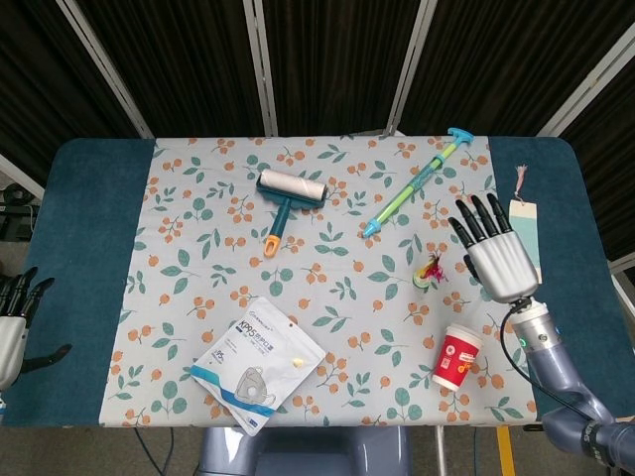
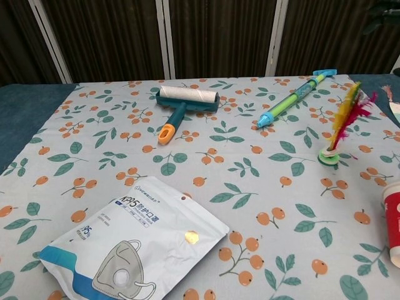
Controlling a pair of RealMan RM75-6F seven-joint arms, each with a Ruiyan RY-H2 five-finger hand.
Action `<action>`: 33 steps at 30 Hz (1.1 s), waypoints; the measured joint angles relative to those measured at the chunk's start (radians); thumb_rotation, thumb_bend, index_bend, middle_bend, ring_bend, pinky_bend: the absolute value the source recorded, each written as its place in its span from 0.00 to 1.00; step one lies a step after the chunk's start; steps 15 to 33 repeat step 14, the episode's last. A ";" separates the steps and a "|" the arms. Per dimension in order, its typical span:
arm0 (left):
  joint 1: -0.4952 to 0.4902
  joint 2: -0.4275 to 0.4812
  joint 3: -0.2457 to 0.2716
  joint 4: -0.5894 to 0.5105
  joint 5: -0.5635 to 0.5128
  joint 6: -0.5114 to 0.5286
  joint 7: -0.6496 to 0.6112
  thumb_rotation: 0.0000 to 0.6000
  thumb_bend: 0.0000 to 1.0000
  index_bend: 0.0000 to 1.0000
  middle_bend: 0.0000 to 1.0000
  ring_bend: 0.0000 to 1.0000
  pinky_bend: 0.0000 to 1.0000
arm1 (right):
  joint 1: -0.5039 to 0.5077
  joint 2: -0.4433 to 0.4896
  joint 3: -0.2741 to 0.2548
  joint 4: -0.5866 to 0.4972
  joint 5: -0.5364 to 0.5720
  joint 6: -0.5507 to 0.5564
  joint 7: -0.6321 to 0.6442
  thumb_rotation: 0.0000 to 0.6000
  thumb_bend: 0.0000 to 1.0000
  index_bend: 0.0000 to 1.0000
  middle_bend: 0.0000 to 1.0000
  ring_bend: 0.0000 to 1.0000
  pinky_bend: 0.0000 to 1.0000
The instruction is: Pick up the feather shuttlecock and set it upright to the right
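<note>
Feather shuttlecock standing on its base, right robot hand open beside it.

Far at the left edge, left robot hand [image 1: 12, 322] off the table [image 1: 89, 248], fingers slightly apart and empty, well apart from everything. Then mask packet [image 1: 258, 364], lint roller [image 1: 288, 201] and water syringe toy [image 1: 415, 181] across the cloth. Feather shuttlecock [image 2: 340, 132] on its green base at the right side, long axis up but tilted toward the right. Just to its right, right robot hand [image 1: 499, 253], clearly the nearer one, fingers spread, holding nothing, not touching the feathers. Below it, red paper cup [image 1: 456, 358]. Probably only a retreat left.
</note>
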 measured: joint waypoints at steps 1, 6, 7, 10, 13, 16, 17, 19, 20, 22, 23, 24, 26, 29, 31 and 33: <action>0.000 0.000 0.000 0.000 0.000 0.000 0.001 0.92 0.15 0.12 0.00 0.00 0.00 | -0.012 0.006 -0.002 -0.007 -0.003 0.017 0.007 1.00 0.26 0.18 0.05 0.00 0.00; 0.001 -0.001 0.000 0.000 0.000 0.001 0.001 0.92 0.15 0.12 0.00 0.00 0.00 | -0.093 0.028 -0.026 -0.022 -0.024 0.116 0.078 1.00 0.20 0.06 0.00 0.00 0.00; 0.001 0.000 0.000 0.000 0.000 0.001 0.001 0.92 0.15 0.12 0.00 0.00 0.00 | -0.110 0.030 -0.034 -0.020 -0.025 0.125 0.094 1.00 0.18 0.05 0.00 0.00 0.00; 0.000 0.001 0.000 0.000 0.001 0.000 -0.004 0.92 0.15 0.12 0.00 0.00 0.00 | -0.156 0.036 -0.058 -0.010 -0.011 0.131 0.141 1.00 0.17 0.03 0.00 0.00 0.00; 0.000 0.002 0.001 0.000 0.001 -0.002 -0.007 0.93 0.15 0.12 0.00 0.00 0.00 | -0.186 0.037 -0.066 0.000 0.024 0.125 0.183 1.00 0.17 0.03 0.00 0.00 0.00; -0.001 0.003 0.001 0.000 0.002 -0.003 -0.007 0.92 0.15 0.12 0.00 0.00 0.00 | -0.198 0.037 -0.065 0.008 0.039 0.119 0.200 1.00 0.17 0.03 0.00 0.00 0.00; -0.001 0.003 0.001 0.000 0.002 -0.003 -0.007 0.92 0.15 0.12 0.00 0.00 0.00 | -0.198 0.037 -0.065 0.008 0.039 0.119 0.200 1.00 0.17 0.03 0.00 0.00 0.00; -0.001 0.003 0.001 0.000 0.002 -0.003 -0.007 0.92 0.15 0.12 0.00 0.00 0.00 | -0.198 0.037 -0.065 0.008 0.039 0.119 0.200 1.00 0.17 0.03 0.00 0.00 0.00; -0.001 0.003 0.001 0.000 0.002 -0.003 -0.007 0.92 0.15 0.12 0.00 0.00 0.00 | -0.198 0.037 -0.065 0.008 0.039 0.119 0.200 1.00 0.17 0.03 0.00 0.00 0.00; -0.001 0.003 0.001 0.000 0.002 -0.003 -0.007 0.92 0.15 0.12 0.00 0.00 0.00 | -0.198 0.037 -0.065 0.008 0.039 0.119 0.200 1.00 0.17 0.03 0.00 0.00 0.00; -0.001 0.003 0.001 0.000 0.002 -0.003 -0.007 0.92 0.15 0.12 0.00 0.00 0.00 | -0.198 0.037 -0.065 0.008 0.039 0.119 0.200 1.00 0.17 0.03 0.00 0.00 0.00; -0.001 0.003 0.001 0.000 0.002 -0.003 -0.007 0.92 0.15 0.12 0.00 0.00 0.00 | -0.198 0.037 -0.065 0.008 0.039 0.119 0.200 1.00 0.17 0.03 0.00 0.00 0.00; -0.001 0.003 0.001 0.000 0.002 -0.003 -0.007 0.92 0.15 0.12 0.00 0.00 0.00 | -0.198 0.037 -0.065 0.008 0.039 0.119 0.200 1.00 0.17 0.03 0.00 0.00 0.00; -0.001 0.003 0.001 0.000 0.002 -0.003 -0.007 0.92 0.15 0.12 0.00 0.00 0.00 | -0.198 0.037 -0.065 0.008 0.039 0.119 0.200 1.00 0.17 0.03 0.00 0.00 0.00; -0.001 0.003 0.001 0.000 0.002 -0.003 -0.007 0.92 0.15 0.12 0.00 0.00 0.00 | -0.198 0.037 -0.065 0.008 0.039 0.119 0.200 1.00 0.17 0.03 0.00 0.00 0.00; -0.001 0.003 0.001 0.000 0.002 -0.003 -0.007 0.92 0.15 0.12 0.00 0.00 0.00 | -0.198 0.037 -0.065 0.008 0.039 0.119 0.200 1.00 0.17 0.03 0.00 0.00 0.00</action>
